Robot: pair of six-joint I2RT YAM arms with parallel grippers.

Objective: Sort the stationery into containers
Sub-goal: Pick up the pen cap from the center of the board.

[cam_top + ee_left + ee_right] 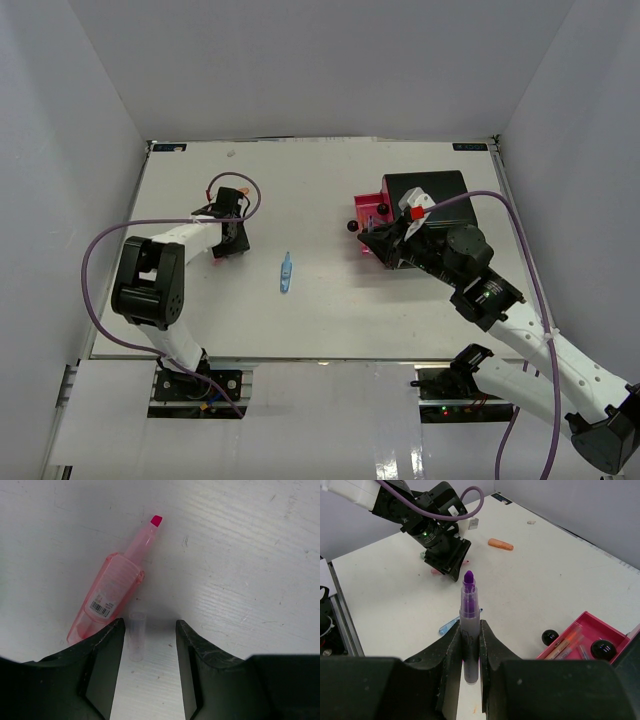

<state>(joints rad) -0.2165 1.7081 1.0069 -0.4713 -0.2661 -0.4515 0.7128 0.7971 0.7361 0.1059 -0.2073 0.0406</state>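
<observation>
1. The right tool is pinched shut on a purple marker, around the middle of the barrel, with the marker sticking out on both sides of the fingertips. My guess is it could swivel in the grip. If it lets go too early, the marker hits the bench or the rim instead of the pink drawer. That drawer is pulled out of the black cabinet and has a few pens in it.

2. The left tool is about half open and holding nothing. It straddles a clear cap lying flat, with the uncapped pink highlighter right beside its left finger. Closing here probably grabs just the cap, or shoves the highlighter and sends it rolling. Honestly can't tell if that finger is touching the highlighter body.

3. Pose: the left arm is folded back on itself, wrist pointing down at the bench on the far left. The right arm reaches forward over the cabinet front, with the marker held crosswise to the fingers.

4. A light-blue piece lies mid-bench between the arms, well apart from both tools.
</observation>
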